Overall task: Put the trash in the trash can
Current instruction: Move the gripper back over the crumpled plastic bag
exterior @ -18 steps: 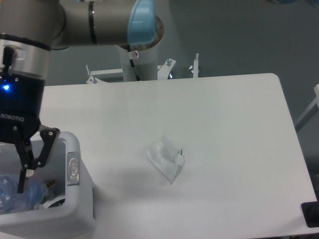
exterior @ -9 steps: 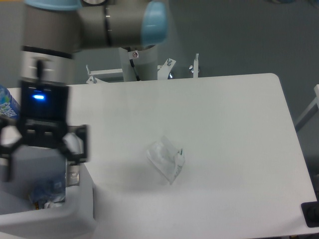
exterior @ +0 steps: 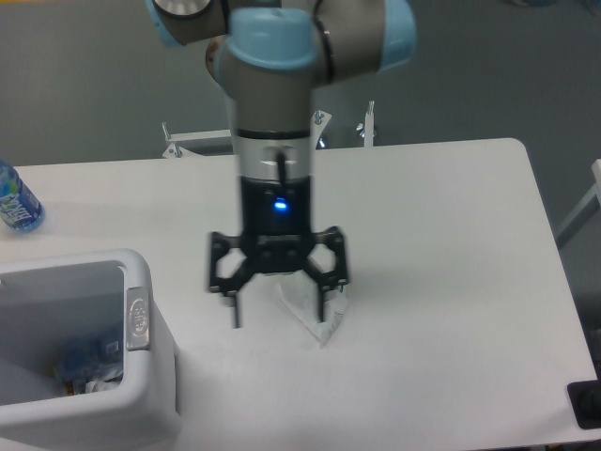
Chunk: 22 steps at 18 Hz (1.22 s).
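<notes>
The wrapper, crumpled and translucent, lies on the white table near its middle, partly hidden behind the gripper, which a second ago hung over the trash can at the left and has since swung across to stand above the wrapper. We see its jaws wide apart, holding nothing, one finger to the left of the wrapper and one in front of it. In the can we make out blue and clear plastic, which we take for the blue-and-clear bottle already dropped in, so the wrapper looks like the last piece. A blue-labelled bottle stands at the far left edge, well apart. Around the wrapper the tabletop is bare, and we judge the path back to the can open.
</notes>
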Motion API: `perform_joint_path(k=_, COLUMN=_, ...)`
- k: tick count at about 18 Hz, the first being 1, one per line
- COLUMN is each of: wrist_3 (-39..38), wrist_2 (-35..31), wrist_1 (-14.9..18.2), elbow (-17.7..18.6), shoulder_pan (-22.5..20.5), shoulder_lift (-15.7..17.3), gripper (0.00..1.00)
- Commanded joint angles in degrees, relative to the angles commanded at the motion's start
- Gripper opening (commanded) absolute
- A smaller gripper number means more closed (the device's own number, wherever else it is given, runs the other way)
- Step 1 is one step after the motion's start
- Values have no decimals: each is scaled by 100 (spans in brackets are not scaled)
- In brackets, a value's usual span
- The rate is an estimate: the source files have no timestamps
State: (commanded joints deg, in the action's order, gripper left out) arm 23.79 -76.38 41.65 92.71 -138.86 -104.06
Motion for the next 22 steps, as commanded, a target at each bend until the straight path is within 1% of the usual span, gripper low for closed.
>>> perform_joint_path(k=2, wrist_3=615, wrist_2=-9, wrist_1=211, elbow=167, shoulder_pan=-132, shoulder_lift=-9, gripper=100)
perform_joint_path(k=4, wrist_3=1301, wrist_2=-148, wrist_1=352, elbow=326, shoulder_pan=-133, shoulder_lift=-61, gripper=100)
perform_joint_path(k=7, wrist_3=1813, wrist_2=-614, wrist_1=554, elbow=528, shoulder_pan=-142, shoulder_lift=-123, gripper=100)
perform_joint_path(k=12, wrist_3=1972, wrist_2=-650, wrist_1=607, elbow=669, shoulder_pan=-168, shoulder_lift=-272, gripper=100)
perform_joint_path(k=13, wrist_3=1972, wrist_2=-685, wrist_1=634, elbow=800, shoulder_pan=-168, shoulder_lift=-333, gripper=100)
perform_joint_path(k=14, wrist_3=1972, wrist_2=-677, wrist_1=625, elbow=844, shoulder_pan=-168, shoulder_lift=-343, gripper=100)
perform_joint_path(k=17, wrist_3=1963, wrist_2=-677, wrist_1=608, elbow=845, shoulder_pan=-177, shoulder_lift=-413, gripper=100)
perform_joint_path(k=22, wrist_3=1963, wrist_2=-668, wrist_1=599, elbow=845, shoulder_pan=-177, shoulder_lift=-439, gripper=100)
